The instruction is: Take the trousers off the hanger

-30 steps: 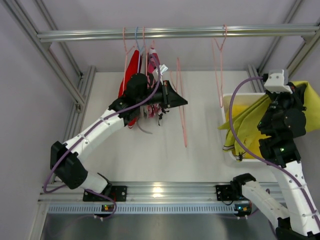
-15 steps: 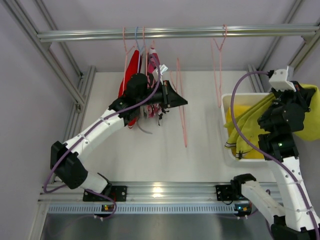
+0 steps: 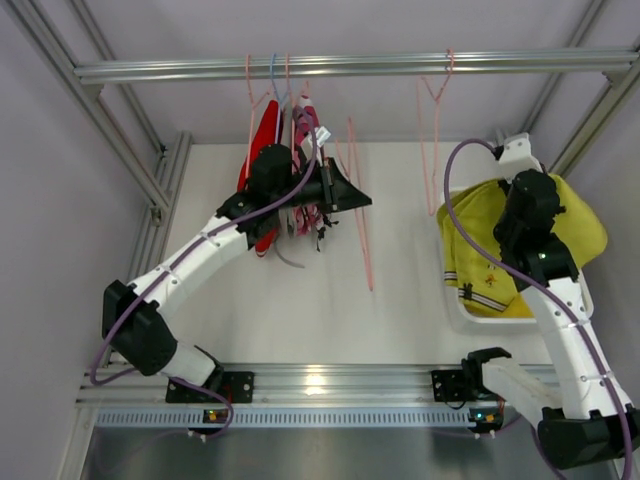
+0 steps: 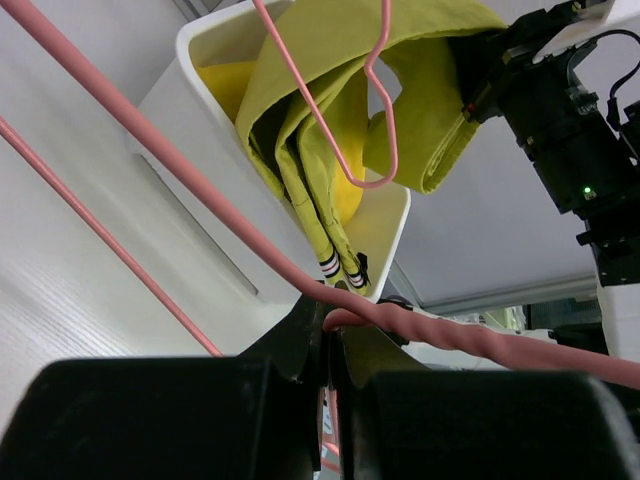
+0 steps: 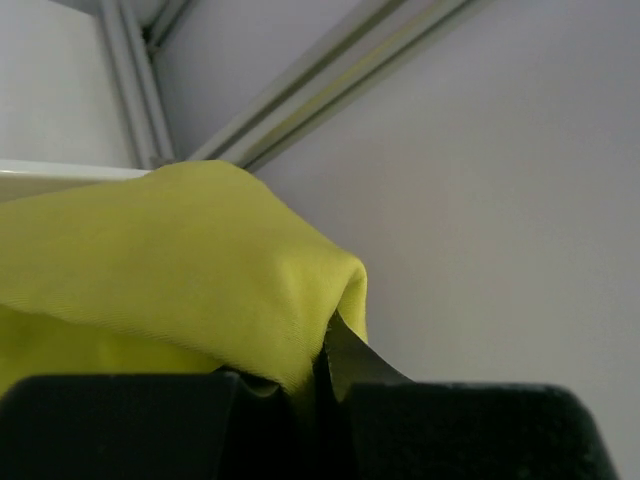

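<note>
I had the right claw pinched shut on a fold of the yellow-green trousers. From that pinch the cloth fell away below the claw into the white bin. Its long axis ran from the claw down and across to the bin's near-left corner, where the striped hems lay inside the rim. The bright yellow trousers lay beneath them, inside the same bin. My left claw was well apart from all this, clamped shut on the wire of a pink hanger. It sat just beside the red garment that hung from the rail. A second, empty hanger hung between the two claws, above the surface. I judged the trousers already free of any hanger, as no wire passed through them. The right arm was plainly the nearer one, sitting directly over the bin. The next move looked to be simply letting go, since the bulk of the cloth already lay under the claw.
</note>
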`<state>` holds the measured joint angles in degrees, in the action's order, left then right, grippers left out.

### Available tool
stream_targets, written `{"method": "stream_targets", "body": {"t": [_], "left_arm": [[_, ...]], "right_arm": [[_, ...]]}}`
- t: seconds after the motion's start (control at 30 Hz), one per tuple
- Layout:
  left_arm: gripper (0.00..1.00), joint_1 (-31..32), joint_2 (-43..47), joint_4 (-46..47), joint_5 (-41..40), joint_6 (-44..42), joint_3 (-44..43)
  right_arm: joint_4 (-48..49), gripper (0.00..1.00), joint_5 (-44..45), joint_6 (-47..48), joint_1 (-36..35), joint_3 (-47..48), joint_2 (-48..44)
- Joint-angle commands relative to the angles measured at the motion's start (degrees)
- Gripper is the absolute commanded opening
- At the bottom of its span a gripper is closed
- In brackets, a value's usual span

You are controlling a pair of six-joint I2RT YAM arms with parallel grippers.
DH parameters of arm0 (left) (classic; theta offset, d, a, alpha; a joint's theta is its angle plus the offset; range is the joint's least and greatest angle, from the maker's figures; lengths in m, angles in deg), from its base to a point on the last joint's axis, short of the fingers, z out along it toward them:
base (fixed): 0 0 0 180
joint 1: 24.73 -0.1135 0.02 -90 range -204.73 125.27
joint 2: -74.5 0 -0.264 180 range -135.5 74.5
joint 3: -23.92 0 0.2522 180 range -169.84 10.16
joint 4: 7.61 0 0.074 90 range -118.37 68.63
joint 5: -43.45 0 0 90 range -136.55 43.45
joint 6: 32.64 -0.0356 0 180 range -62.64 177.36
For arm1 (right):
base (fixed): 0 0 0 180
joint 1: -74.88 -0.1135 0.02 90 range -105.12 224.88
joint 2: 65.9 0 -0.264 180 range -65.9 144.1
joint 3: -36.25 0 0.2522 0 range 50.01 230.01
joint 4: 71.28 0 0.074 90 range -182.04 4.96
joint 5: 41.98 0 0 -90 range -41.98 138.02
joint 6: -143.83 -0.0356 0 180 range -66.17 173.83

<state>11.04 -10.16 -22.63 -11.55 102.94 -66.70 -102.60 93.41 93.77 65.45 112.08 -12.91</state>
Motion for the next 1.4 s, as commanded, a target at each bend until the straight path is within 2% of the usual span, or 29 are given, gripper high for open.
{"method": "stream_targets", "body": {"t": [0.0,0.23,0.4,0.6,0.63,0.7,0.73,0.8,0.83,0.9,1.03,1.17,1.37], "left_arm": [[0.00,-0.61,-0.24,3.81,1.12,0.56,-2.42],[0.00,-1.23,0.29,3.98,1.47,0.47,-2.33],[0.00,-1.58,0.38,4.51,2.35,1.00,-2.07],[0.00,-1.93,0.82,7.32,4.54,2.14,-0.92],[0.00,-1.93,1.08,7.58,4.72,2.05,-0.84],[0.00,-1.93,1.34,7.67,4.90,1.35,-0.75],[0.00,-1.93,1.78,7.59,4.90,0.74,-0.66],[0.00,-1.93,2.04,7.15,5.07,-0.05,-0.75],[0.00,-2.02,2.31,6.88,5.07,-0.49,-0.75],[0.00,-2.02,2.57,6.44,5.25,-1.72,-0.66],[0.00,-1.93,2.92,6.09,5.69,-2.86,-0.57],[0.00,-1.84,3.36,6.09,5.95,-3.57,-0.48],[0.00,-1.93,3.63,6.09,6.13,-5.15,-0.57]], "right_arm": [[-10.27,0.00,-10.65,-11.55,0.64,4.64,-0.35],[-27.93,0.00,-25.33,-17.17,0.73,3.60,0.36],[-32.79,0.00,-31.22,-18.41,3.19,-0.01,-0.69],[-35.69,0.00,-44.66,-19.20,8.81,-3.09,-0.79],[-36.22,0.00,-49.38,-19.11,9.16,-3.35,-0.61],[-37.45,0.09,-53.98,-17.89,13.55,-3.27,-0.70],[-37.54,0.19,-58.09,-17.71,14.78,-3.00,-1.05],[-37.72,0.32,-62.41,-16.13,18.04,-2.56,-2.79],[-38.16,0.45,-66.00,-15.69,18.83,-1.69,-3.33],[-38.42,0.59,-69.71,-14.63,21.38,0.06,-5.26],[-38.42,0.61,-78.92,-14.63,28.91,3.06,-7.11],[-35.80,0.57,-83.18,-17.87,36.39,4.56,-6.15],[-35.79,0.57,-86.43,-18.24,38.87,5.44,4.83]]}}
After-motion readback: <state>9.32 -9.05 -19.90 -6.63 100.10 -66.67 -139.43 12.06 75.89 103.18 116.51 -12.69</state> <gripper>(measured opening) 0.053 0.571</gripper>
